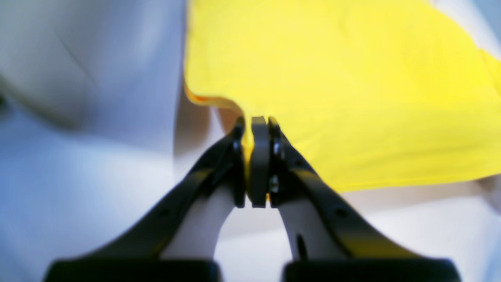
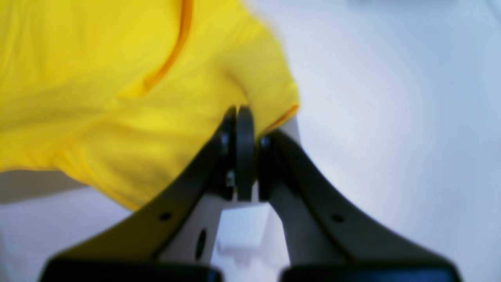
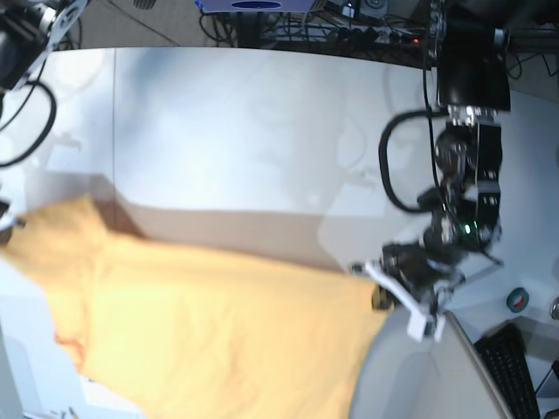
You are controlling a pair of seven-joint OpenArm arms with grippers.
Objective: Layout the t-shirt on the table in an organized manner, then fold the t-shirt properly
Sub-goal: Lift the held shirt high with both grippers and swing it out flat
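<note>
left gripper (image 1: 259,129) and right gripper (image 2: 244,117), jaws pinching opposite edges of the t-shirt (image 3: 210,323) (stretched between them, blurred), held above the table (image 3: 244,131) toward 6 o'clock.

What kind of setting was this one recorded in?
Probably a robotics lab bench: a wide white table, a tangle of cables and electronics along its far edge, a keyboard and a tape roll at one side, and a t-shirt held by two grippers.

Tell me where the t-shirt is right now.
In the base view the t-shirt hangs stretched across the lower left above the table, one edge pinched by the left hand, another by the right hand.
</note>
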